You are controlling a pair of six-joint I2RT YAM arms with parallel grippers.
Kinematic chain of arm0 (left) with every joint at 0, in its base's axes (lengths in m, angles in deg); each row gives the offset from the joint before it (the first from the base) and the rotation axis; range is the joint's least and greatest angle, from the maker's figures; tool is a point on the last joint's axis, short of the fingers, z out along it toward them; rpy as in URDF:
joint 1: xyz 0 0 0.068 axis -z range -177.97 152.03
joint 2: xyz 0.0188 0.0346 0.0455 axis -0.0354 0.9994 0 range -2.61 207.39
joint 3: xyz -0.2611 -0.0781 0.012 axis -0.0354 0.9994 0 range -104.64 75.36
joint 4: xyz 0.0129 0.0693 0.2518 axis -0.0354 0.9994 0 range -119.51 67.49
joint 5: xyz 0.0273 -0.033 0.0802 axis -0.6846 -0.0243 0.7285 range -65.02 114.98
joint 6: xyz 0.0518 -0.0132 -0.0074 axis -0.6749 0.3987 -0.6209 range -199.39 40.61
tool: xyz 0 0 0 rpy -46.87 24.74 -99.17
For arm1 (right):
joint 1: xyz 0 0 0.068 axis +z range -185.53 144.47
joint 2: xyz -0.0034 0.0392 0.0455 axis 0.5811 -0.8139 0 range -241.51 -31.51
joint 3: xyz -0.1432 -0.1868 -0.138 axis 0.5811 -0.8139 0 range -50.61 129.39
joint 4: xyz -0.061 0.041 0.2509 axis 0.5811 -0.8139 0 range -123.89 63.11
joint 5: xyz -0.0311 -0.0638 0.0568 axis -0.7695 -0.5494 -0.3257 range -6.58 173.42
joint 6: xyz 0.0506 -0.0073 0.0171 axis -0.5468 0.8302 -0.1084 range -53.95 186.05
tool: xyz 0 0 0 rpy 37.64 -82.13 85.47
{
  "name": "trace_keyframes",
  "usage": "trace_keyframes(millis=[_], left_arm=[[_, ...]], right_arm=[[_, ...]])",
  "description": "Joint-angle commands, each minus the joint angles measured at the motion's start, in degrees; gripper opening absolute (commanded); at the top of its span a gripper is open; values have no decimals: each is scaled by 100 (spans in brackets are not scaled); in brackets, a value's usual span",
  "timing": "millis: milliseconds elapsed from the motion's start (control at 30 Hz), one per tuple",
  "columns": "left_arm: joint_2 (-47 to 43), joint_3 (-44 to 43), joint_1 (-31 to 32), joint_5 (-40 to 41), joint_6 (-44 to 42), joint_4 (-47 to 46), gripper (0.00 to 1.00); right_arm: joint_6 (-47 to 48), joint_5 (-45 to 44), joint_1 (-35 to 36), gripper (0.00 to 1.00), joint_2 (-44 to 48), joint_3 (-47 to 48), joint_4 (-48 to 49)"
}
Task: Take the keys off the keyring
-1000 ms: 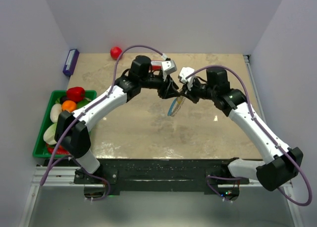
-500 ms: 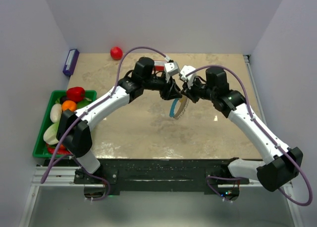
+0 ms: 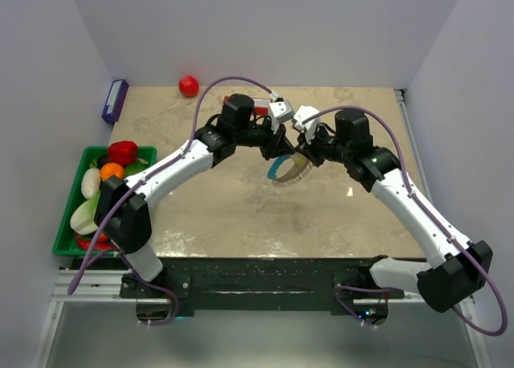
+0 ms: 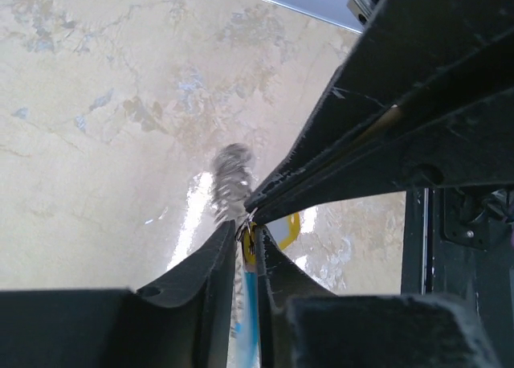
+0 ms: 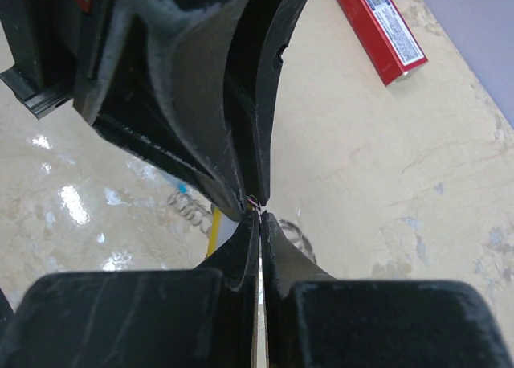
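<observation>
Right pincer [image 5: 259, 210], fully closed, is clamping the keyring [image 3: 287, 173]. Left pincer [image 4: 247, 235], closed to a sliver, is pinching the key [image 4: 252, 247]; we are planning a slow pull.

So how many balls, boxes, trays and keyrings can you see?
Ball: 1
Boxes: 2, the purple box and the red box
Tray: 1
Keyring: 1
Total: 5
</observation>
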State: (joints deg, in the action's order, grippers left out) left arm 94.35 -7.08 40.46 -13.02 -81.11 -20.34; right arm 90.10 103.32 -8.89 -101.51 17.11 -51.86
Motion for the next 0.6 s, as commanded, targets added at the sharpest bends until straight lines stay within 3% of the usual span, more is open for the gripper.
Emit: trace_keyframes(millis=[0,233,567], left_arm=[[59,-221,85,108,13,-20,13],[85,-229,76,-49,40,-38,0],[50,-168,76,-234,22,-38,0]], right_arm=[[20,-91,52,0,188,-13,467],[91,-144,61,0,197,-180,546],[328,-40,53,0,337,-453,704]])
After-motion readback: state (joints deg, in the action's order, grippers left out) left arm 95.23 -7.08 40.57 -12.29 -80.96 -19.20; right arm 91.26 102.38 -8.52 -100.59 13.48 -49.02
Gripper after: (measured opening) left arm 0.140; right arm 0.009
